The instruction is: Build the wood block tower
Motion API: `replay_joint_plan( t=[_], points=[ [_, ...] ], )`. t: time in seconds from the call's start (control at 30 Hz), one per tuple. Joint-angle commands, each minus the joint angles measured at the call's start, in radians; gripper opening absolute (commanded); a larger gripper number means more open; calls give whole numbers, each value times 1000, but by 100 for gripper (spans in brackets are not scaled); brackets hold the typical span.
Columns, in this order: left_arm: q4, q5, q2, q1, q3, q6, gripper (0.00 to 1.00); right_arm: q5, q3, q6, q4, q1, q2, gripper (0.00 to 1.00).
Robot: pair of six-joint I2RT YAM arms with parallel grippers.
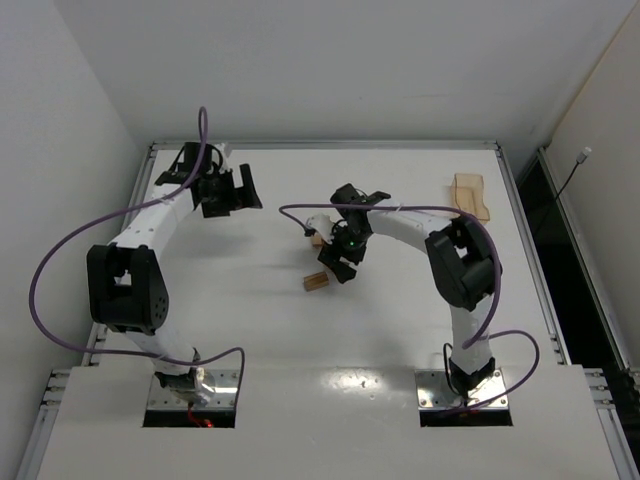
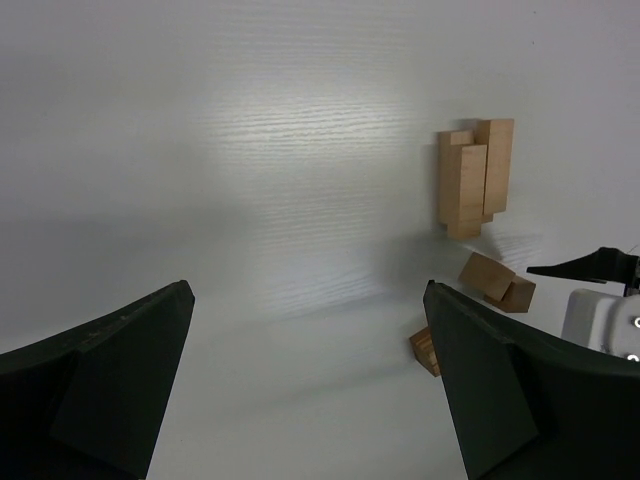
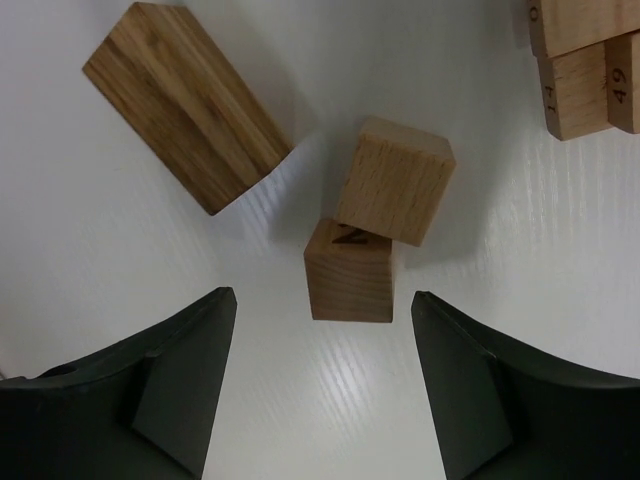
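Note:
A darker bar-shaped wood block (image 3: pixel 185 105) lies apart at the left (image 1: pixel 316 282). Two cube-like wood blocks (image 3: pixel 395 180) (image 3: pixel 350 272) lean on each other, one overlapping the other. My right gripper (image 3: pixel 322 296) (image 1: pixel 345 245) is down at the table, closing on the nearer cube, its fingers (image 3: pixel 190 360) on both sides. A small stack of long bars (image 3: pixel 590 60) (image 2: pixel 475 175), the tower, lies just beyond, with one bar on top of the others. My left gripper (image 2: pixel 308 290) (image 1: pixel 228 190) stands wide open and empty over bare table, far left of the blocks.
A translucent tan tray (image 1: pixel 470 196) sits at the back right near the table's raised rim (image 1: pixel 510 190). The left wrist view also shows three loose blocks (image 2: pixel 497 280) (image 2: pixel 428 350) and part of the right arm (image 2: pixel 600 310) at its right edge.

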Motion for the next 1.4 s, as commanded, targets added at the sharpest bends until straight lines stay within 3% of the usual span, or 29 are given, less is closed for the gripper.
replay_joint_plan(
  t=[0.0,0.2,0.37,0.57,0.67,0.7,0.73,0.9,1.03,1.23,1.37],
  points=[
    [5,44,7,22,42,11,100,23,46,25,43,5,15,68],
    [5,33,16,40,51,11,100,73,64,62,77,5,49,60],
    [5,44,25,59,51,2,100,84,74,71,88,5,58,40],
    [-4,44,44,59,71,2,100,96,61,62,79,5,58,34],
    [-4,55,53,59,71,2,100,96,43,53,68,5,49,22],
    [-4,55,53,59,71,2,100,105,29,53,68,5,39,5],
    [-4,64,53,59,71,2,100,105,17,53,68,5,29,0],
    [-4,6,29,59,50,-35,100,128,17,117,45,5,-109,0],
    [19,-80,-14,59,-20,-90,100,191,72,313,14,-6,-216,0],
    [49,-135,-48,28,-36,-110,100,332,231,594,-39,-6,-170,0],
    [17,-169,-33,28,16,-110,100,345,336,654,-39,-6,-83,0]
  ],
)
